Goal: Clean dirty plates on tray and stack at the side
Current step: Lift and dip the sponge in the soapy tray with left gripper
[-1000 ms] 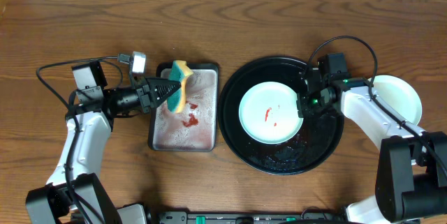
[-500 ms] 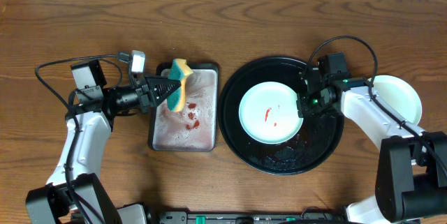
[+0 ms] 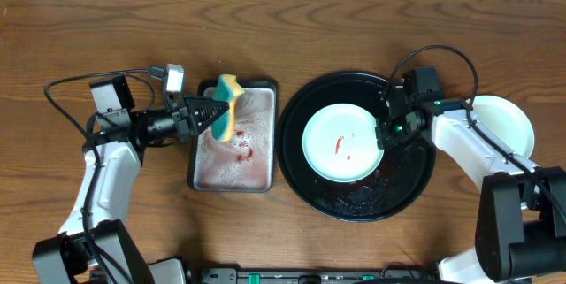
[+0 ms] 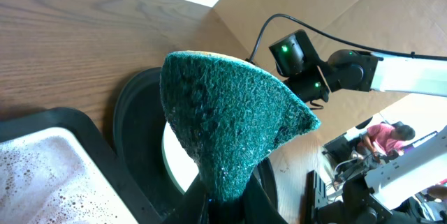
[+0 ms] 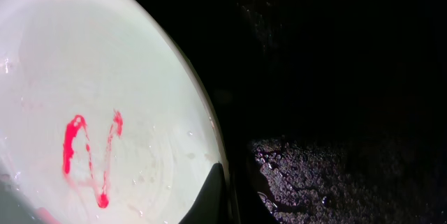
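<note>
Your brown wood counter (image 3: 292, 19) carries the black tray (image 3: 354, 203), with the smeared mint plate (image 3: 340, 142) lying in it right of centre. Your right fingers (image 3: 382, 138) pinch its right rim, probably to steady it. Your left fingers (image 3: 215, 114) clamp the sponge (image 3: 232, 98) over the soapy silver tray (image 3: 232, 173), likely to load suds.

Brown wood-grain tabletop (image 3: 309, 19): 3 items are carried. 1 rectangular silver tray (image 3: 256, 173), 1 round black tray (image 3: 402, 191) just beside, 1 pale plate (image 3: 511, 123) rightmost.
</note>
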`<state>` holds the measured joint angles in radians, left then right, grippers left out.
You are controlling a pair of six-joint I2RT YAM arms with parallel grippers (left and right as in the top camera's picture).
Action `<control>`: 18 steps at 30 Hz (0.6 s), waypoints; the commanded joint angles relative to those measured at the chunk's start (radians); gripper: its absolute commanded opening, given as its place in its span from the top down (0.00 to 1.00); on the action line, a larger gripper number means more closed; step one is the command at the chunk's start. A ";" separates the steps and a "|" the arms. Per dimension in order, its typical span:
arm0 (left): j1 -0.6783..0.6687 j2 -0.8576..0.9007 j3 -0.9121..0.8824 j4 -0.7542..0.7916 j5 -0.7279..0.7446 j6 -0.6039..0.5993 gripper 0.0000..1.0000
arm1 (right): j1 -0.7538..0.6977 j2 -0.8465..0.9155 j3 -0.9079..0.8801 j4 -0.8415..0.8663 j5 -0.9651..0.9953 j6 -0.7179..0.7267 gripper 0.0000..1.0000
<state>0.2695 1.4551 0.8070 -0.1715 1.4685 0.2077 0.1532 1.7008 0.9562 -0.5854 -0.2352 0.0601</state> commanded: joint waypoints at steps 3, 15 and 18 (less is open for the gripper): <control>0.002 0.008 -0.005 0.001 0.035 0.015 0.93 | 0.008 0.009 -0.005 0.003 -0.008 0.006 0.99; -0.328 0.008 -0.005 -0.116 -1.135 -0.367 0.93 | 0.008 0.009 -0.005 -0.001 -0.008 0.006 0.99; -0.435 0.008 0.014 -0.146 -1.307 -0.403 0.93 | 0.008 0.009 -0.005 -0.002 -0.008 0.006 0.99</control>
<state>-0.0662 1.4597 0.8062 -0.2924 0.5663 -0.0811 0.1532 1.7008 0.9558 -0.5854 -0.2356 0.0601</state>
